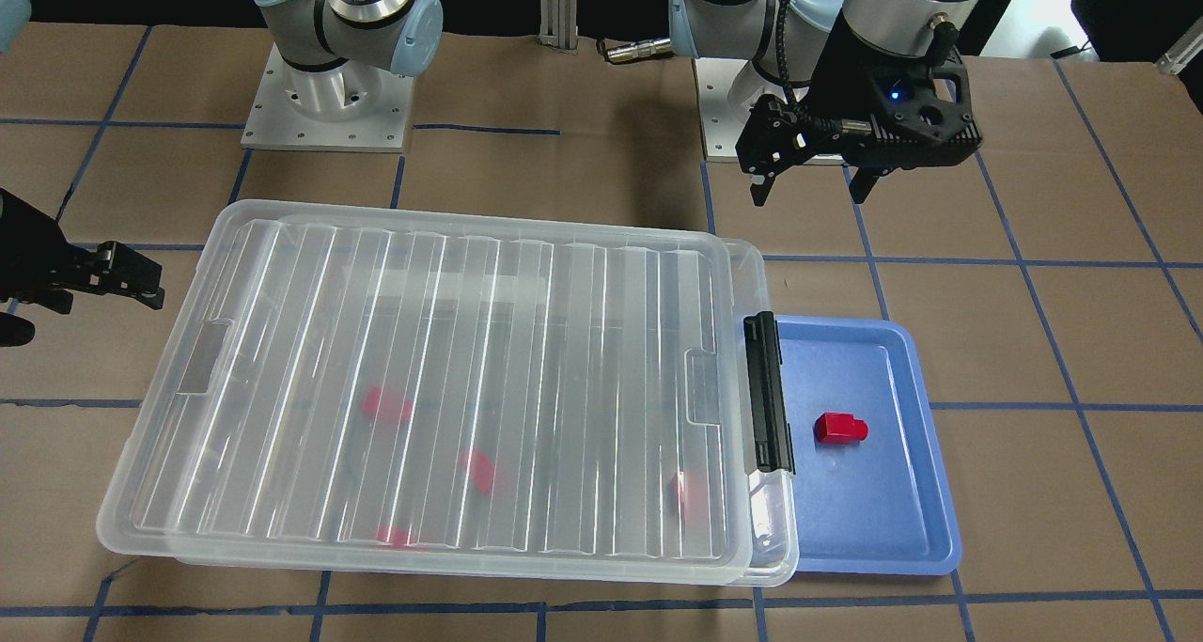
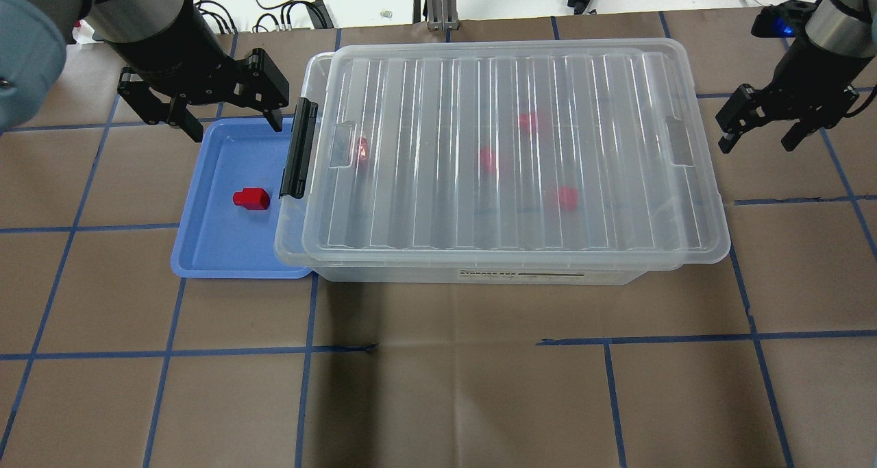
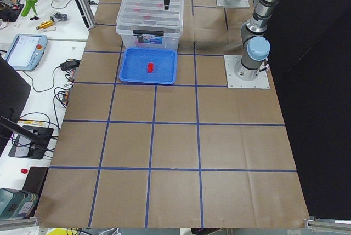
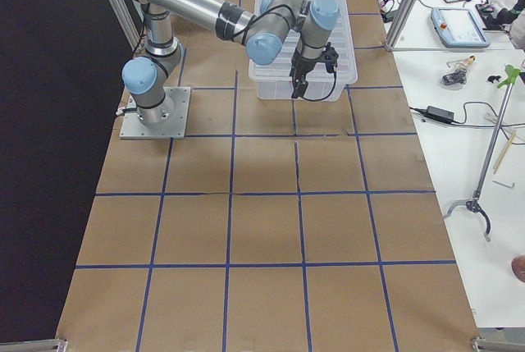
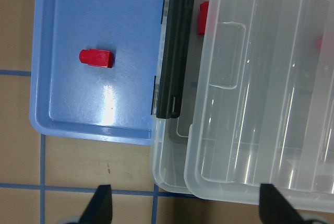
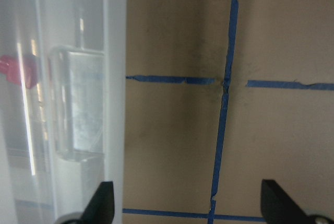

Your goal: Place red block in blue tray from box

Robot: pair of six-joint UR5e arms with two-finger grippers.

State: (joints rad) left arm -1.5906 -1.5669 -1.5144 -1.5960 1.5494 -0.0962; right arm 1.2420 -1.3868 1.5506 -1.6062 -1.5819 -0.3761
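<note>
The red block [image 1: 841, 429] lies in the blue tray [image 1: 874, 510], also seen from overhead [image 2: 251, 199] and in the left wrist view [image 5: 96, 57]. The tray [image 2: 226, 249] sits against the latch end of the clear box [image 2: 507, 153], whose ribbed lid is on. My left gripper [image 2: 236, 129] is open and empty, hovering above the tray's far edge; its fingertips [image 5: 102, 205] frame the wrist view. My right gripper [image 2: 756, 144] is open and empty beside the box's other end [image 6: 62, 78].
Several more red blocks [image 2: 488, 159] show blurred through the lid inside the box. The black latch bar [image 1: 769, 393] overhangs the tray's edge. The table is brown paper with blue tape lines [image 2: 452, 348]. Arm bases [image 1: 324, 97] stand behind the box.
</note>
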